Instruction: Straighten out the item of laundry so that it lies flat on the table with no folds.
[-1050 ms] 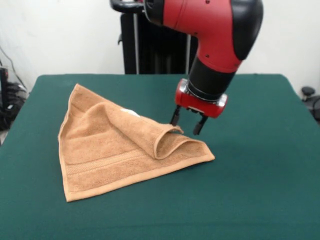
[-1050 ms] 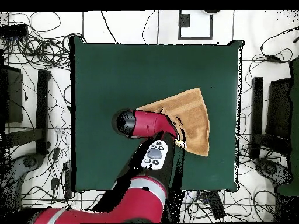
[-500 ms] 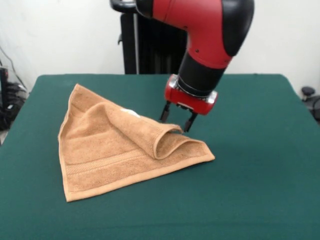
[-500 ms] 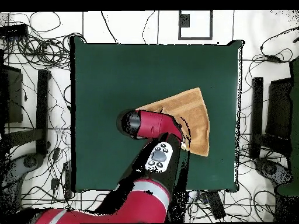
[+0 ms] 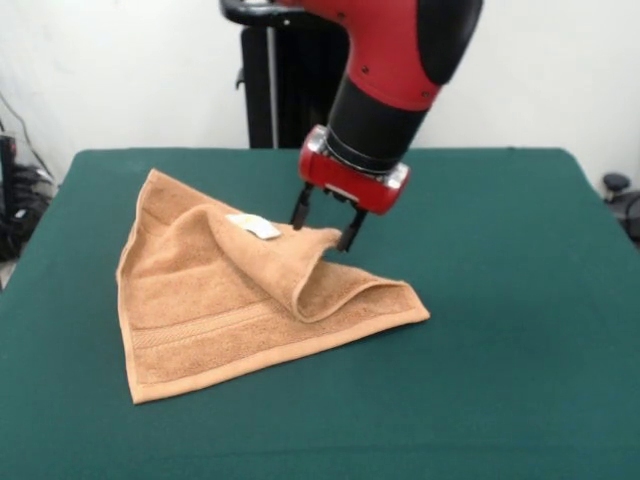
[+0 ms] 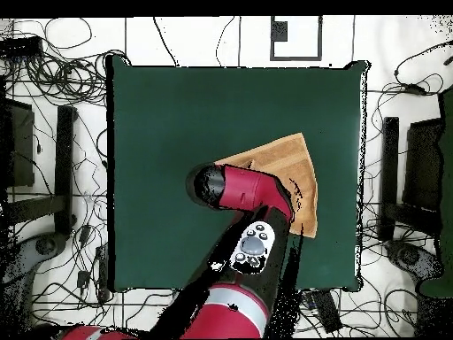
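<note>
Surface: dark green table (image 5: 520, 330), bare except for one cloth; its far edge lies behind the pincer in the front view.
Room: pale wall behind the arm, black stand (image 5: 262, 85) up and left of the pincer. Overhead shows a white floor strewn with black cables (image 6: 53, 62) around the table (image 6: 168, 106).
Count: one arm (image 5: 390, 70), one pincer (image 5: 324, 228), one towel (image 5: 240, 295), one white tag (image 5: 254, 227).
Pincer state: two dark fingers (image 5: 298, 210) apart, straddling the raised fold; no closing on the cloth can be seen, though the tips are at the fabric.
Towel position: orange-tan, mostly below and left of the pincer in the front view, folded over into a rough triangle; a lifted ridge peaks right between the fingers, one corner runs out lower right.
Tag: on the fold, just left of the pincer.
Front view only: fingers, tag, ridge shape.
Overhead only: towel (image 6: 296, 173) partly hidden under the arm (image 6: 243, 190), pincer concealed; the table's full outline.
</note>
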